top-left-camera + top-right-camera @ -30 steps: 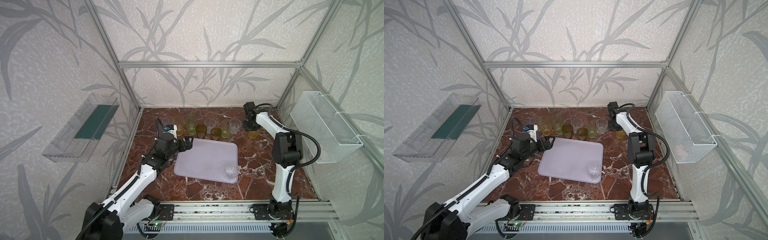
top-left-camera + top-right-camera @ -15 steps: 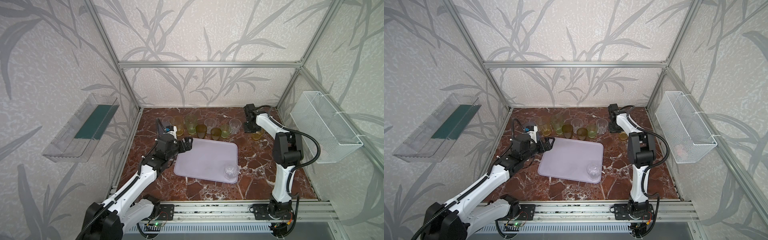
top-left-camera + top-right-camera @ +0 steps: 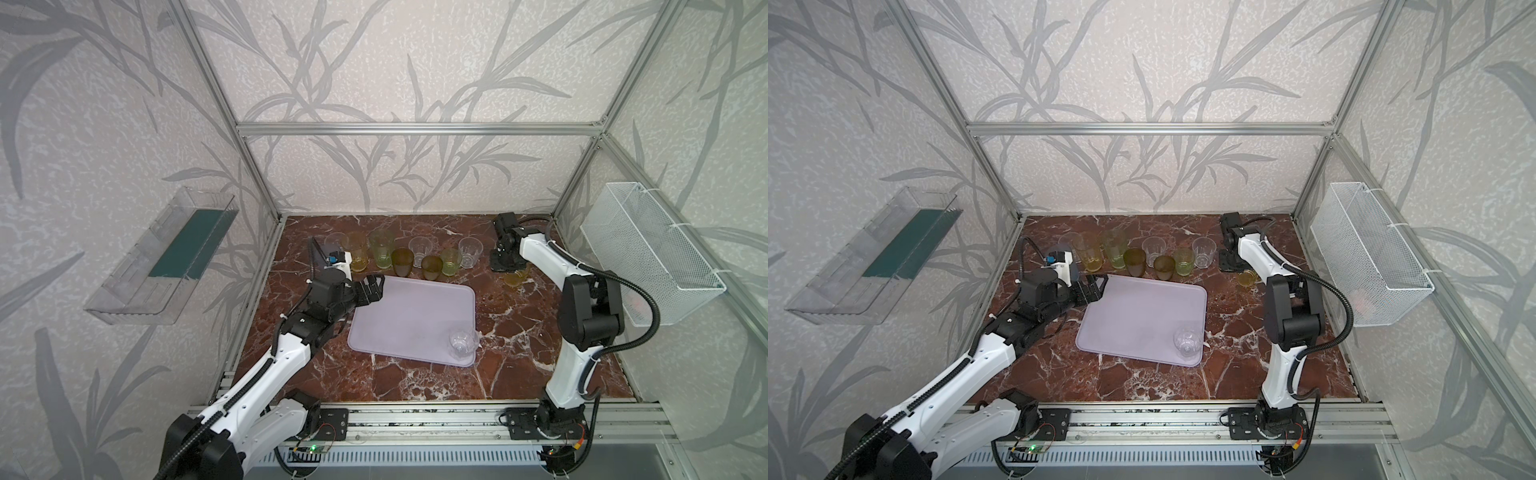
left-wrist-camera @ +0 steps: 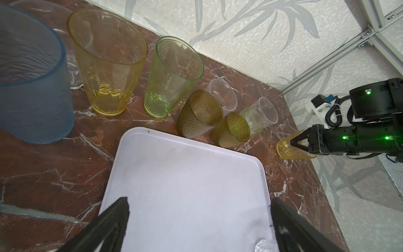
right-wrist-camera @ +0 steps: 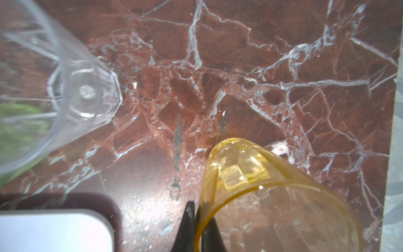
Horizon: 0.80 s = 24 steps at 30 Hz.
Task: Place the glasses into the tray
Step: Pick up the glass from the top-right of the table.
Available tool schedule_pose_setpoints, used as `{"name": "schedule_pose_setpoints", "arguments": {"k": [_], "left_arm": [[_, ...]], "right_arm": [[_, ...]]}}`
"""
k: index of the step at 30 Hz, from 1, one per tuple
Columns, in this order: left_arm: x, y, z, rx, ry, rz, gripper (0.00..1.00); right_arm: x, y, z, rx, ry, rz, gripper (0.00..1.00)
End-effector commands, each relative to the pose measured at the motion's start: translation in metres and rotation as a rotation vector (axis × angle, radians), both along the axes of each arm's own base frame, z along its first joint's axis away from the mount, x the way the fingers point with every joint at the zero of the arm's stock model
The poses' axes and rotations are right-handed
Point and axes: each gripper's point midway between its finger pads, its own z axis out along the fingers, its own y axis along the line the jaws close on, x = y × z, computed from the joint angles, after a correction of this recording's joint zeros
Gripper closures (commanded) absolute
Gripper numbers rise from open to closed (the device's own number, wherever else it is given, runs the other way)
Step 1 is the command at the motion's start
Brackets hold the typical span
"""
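status: one of eleven glasses is in the tray [image 3: 411, 316]; ten are still outside it. judged from this, the task is at an early stage.

left hand [image 3: 372, 289]: fingers apart, empty, hovering over the tray's far left corner.

a row of nine glasses [image 3: 402, 262] stands on the tabletop [image 3: 415, 382] just behind the tray's far edge. a tall grey-blue glass [image 4: 32, 87] is near its left end, and a short clear glass [image 3: 470, 251] is at its right end.

the placed glass [image 3: 462, 343] sits at the tray's near right corner.

right hand [image 4: 292, 143]: clamped on the rim of the short yellow glass [image 4: 290, 150], near the tray's far right corner. whether the base is off the tabletop cannot be told.

surface: red-brown, white-veined marble pattern.

room: a clear shelf [image 3: 166, 257] hangs on the left wall. leaf-patterned walls [image 3: 395, 62] sit in an aluminium frame [image 3: 415, 129]. a white wire basket [image 3: 648, 249] hangs on the right wall.
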Motion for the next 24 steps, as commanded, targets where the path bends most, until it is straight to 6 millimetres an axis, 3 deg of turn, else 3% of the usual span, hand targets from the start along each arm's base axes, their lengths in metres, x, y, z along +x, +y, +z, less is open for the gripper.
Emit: {"name": "schedule_pose_setpoints", "arguments": {"k": [1,10,24], "left_arm": [[-0.003,0.002,0.009,-0.009,-0.012,0.0,0.01],[-0.015,0.003,0.016,-0.024,-0.014,-0.014,0.01],[-0.017,-0.008,0.015,-0.035,0.043,-0.072,0.01]], "right_arm": [[-0.006,0.008,0.018,0.065,-0.048,-0.001,1.0],[-0.043,0.032,0.041,0.185,-0.099,0.059,1.0],[-0.118,0.098,0.07,0.241,-0.153,0.267,1.0]]}}
